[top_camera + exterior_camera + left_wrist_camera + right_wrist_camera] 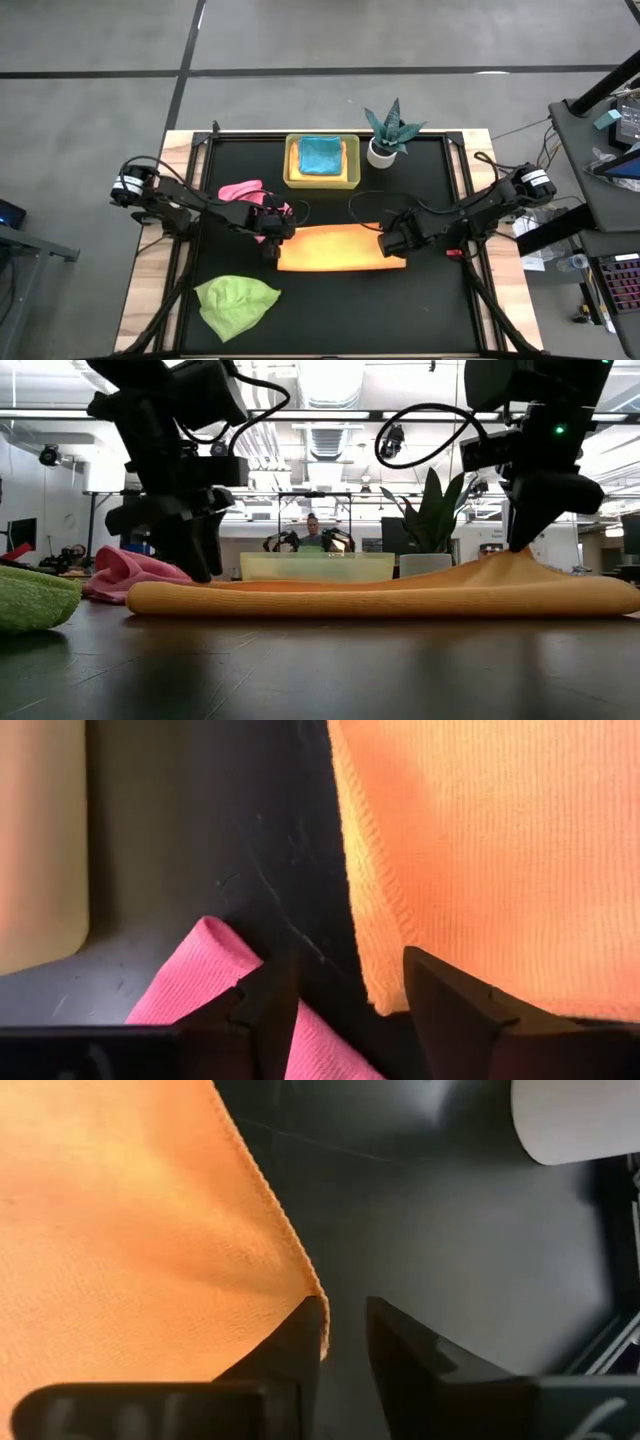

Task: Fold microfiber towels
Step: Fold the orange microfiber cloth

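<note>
Orange towel [340,249] lies folded in a long strip across the middle of the dark surface [400,310]. Left claw [271,243] stands at its left end, fingers apart, gripping nothing. Right claw [392,244] stands at its right end, fingers slightly apart astride the cloth's corner. Pink towel [243,191] lies crumpled beside the left claw.
</note>
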